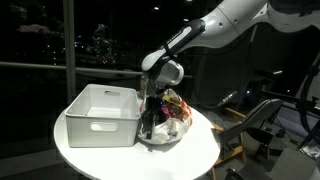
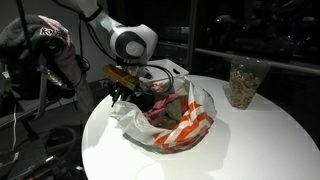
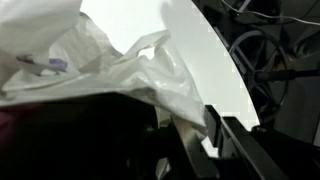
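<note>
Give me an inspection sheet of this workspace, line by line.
Surface: round white table, no spills seen.
Job's things: white and orange plastic bag, open, with colourful items inside.
Clutter: white bin beside the bag; jar with brownish contents, standing apart.
Grippers: gripper at the bag's edge; the jaws are partly open; whether they are closing is unclear.
Cables: cable loops beyond the table's edge.
Surroundings: dark room, window behind.

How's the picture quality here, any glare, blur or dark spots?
Wrist view: the table is blown out white, the plastic bag soft and blurred, the hand a near-black silhouette. Both exterior views: dark background, brightly lit table; in an exterior view the window glass carries faint light reflections.
</note>
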Available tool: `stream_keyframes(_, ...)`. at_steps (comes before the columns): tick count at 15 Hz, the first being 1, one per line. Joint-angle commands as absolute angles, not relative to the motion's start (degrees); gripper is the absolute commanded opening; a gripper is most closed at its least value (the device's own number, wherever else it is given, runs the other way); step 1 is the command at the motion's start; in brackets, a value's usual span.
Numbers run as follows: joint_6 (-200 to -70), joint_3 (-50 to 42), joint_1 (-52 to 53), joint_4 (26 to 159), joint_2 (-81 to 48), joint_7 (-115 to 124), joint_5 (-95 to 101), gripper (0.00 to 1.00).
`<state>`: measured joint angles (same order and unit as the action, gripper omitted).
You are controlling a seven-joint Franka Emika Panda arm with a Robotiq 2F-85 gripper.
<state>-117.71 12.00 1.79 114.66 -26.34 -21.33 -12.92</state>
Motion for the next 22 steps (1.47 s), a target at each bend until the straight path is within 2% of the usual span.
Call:
stream_keyframes(1, -112.0, 11.8, 0.0, 108.5, -31.3, -22.5, -16.8, 0.01)
stream_keyframes(5, -104.5, 13.4, -3.4, 103.9, -35.0, -27.9, -22.6, 0.00)
stream_keyframes(11, -94.9, 13.2, -7.5, 101.9, -31.4, -35.7, -31.4, 0.00)
stream_keyframes(22, -99.9, 8.0, -7.2, 113.2, -7.9, -48.6, -43.0, 0.00)
